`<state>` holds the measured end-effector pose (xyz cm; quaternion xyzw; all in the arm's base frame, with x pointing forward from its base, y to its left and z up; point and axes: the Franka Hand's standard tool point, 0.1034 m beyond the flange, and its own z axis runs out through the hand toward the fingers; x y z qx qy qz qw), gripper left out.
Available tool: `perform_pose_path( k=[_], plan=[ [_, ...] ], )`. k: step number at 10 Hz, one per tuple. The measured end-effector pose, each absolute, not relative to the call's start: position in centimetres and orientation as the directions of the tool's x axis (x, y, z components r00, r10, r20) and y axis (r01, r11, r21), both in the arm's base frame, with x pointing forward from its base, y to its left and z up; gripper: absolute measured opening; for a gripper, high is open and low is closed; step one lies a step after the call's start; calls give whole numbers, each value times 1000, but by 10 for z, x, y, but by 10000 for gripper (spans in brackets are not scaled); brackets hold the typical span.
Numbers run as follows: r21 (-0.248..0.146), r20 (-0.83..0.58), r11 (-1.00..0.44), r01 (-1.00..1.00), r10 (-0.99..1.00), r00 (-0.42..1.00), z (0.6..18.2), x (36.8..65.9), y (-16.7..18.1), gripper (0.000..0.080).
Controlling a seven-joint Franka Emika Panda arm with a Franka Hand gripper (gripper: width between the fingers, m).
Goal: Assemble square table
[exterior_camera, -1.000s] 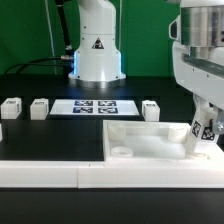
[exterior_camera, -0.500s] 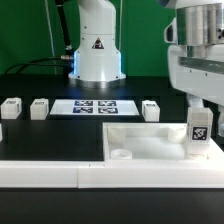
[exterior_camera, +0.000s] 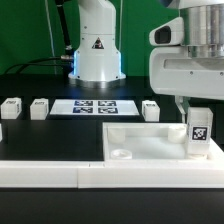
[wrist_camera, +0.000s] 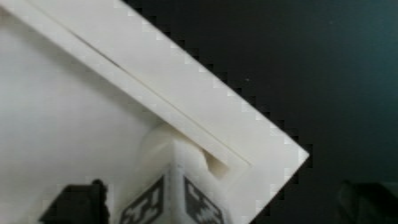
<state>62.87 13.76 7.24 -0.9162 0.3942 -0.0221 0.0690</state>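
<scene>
Wrist view: gripper (wrist_camera: 222,203) is wide open and holds nothing. You can see a dark fingertip on either side of the leg (wrist_camera: 175,195), each with clear space between it and the leg.

The leg stands upright in a corner socket of the square table slab (wrist_camera: 71,120). In the exterior view that corner is the near one on the exterior view's right. The hand hangs just above the leg's tagged top, with the slab lying flat against the long white rail (exterior_camera: 50,172) at the front.

Farther out, three spare legs (exterior_camera: 10,107) (exterior_camera: 39,108) (exterior_camera: 151,109) sit in a row on the dark table. Two are on one side of the marker board (exterior_camera: 93,107) and one on the other, all well apart from the slab.

My read is that the step in hand is fitting the first leg, so the job is early, with three sockets not yet filled. I can't tell from these views whether the leg is fully seated.

Next move, as I judge it:
- If the leg needs more turning, come down square over it and close on its flat sides.
- Otherwise lift clear without knocking it and go for the nearest spare leg, beside the slab's far edge.
</scene>
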Motion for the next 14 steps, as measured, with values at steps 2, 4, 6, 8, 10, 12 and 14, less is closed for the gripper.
perform_pose_path(
  k=[2, 4, 6, 8, 10, 12, 14],
  plan=[
    [-138, 29, -849, -510, -518, 855, 72, 630, 130, 649],
    [-126, 66, -943, -307, -317, 946, 75, 634, 116, 649],
    [-128, 78, -957, -258, -270, 960, 75, 635, 119, 649],
    [-131, 72, -945, -300, -311, 948, 74, 634, 118, 416],
    [-133, 52, -888, -440, -449, 892, 73, 634, 113, 413],
    [-137, 38, -836, -531, -540, 841, 72, 634, 111, 412],
    [-140, 11, -726, -673, -681, 732, 71, 633, 110, 412]
  ],
)
